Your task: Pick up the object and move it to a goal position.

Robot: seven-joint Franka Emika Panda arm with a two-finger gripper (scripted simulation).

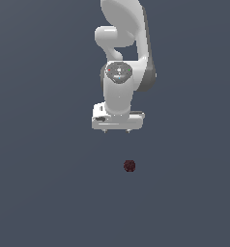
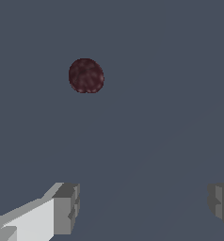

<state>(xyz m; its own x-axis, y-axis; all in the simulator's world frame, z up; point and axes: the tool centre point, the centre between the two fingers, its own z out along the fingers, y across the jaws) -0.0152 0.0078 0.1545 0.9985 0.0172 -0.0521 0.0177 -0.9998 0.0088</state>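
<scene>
A plain dark blue-grey surface (image 1: 44, 193) fills both views. The maroon ball (image 1: 129, 166) lies on it, nearer than the white arm and slightly toward the exterior view's right. The gripper (image 1: 116, 130) hangs apart from it. Both views show the fingers (image 2: 67, 207) spread wide and holding nothing.

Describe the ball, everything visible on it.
The ball is small, round and dark maroon, nearly black-red, with a mottled, matte-looking surface in the wrist view. It is whole, one piece, much smaller than the claw. It sits alone on the plain grey-blue surface, below the claw in the exterior view and slightly to that view's right. Nothing touches it; the claw's fingers are spread, well clear.
</scene>
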